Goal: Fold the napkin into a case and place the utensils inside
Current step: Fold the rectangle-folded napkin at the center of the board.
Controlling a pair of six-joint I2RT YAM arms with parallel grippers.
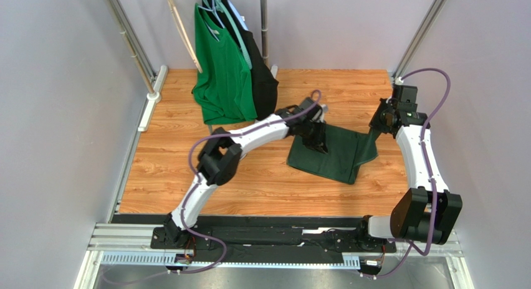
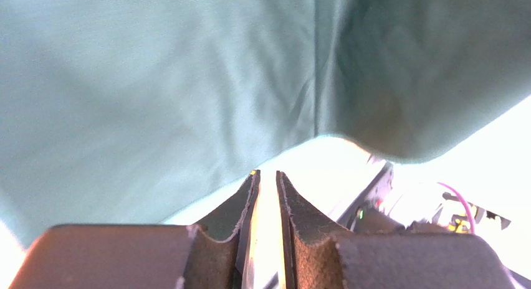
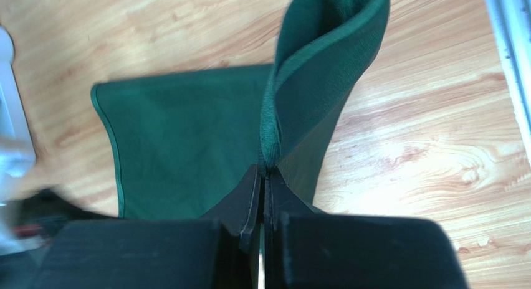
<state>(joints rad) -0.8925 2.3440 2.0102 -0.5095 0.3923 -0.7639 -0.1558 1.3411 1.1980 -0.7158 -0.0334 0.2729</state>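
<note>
Your right gripper (image 3: pixel 264 177) had its jaws pressed together on a hemmed edge of the napkin (image 1: pixel 330 155); from the right wrist view the pinched cloth rose steeply out of the fingertips as a folded flap, while the rest lay flat on the wooden table (image 1: pixel 249 189) behind it; from above, that held edge was the napkin's right side, lifted off the boards, and the napkin itself lay right of the table's centre, between your two arms.

Your left gripper (image 1: pixel 315 139) reached across onto the napkin's far left part; its wrist camera looked up at the cloth from close by, pale light showing through it; the fingers (image 2: pixel 305 227) stood nearly together with a thin bright strip in the gap, and you could not tell from these views whether that strip was a utensil or only light, nor whether the jaws gripped anything.

A bright green T-shirt (image 1: pixel 218 71) and a black garment (image 1: pixel 265 83) hung at the far edge, well apart from the napkin.
</note>
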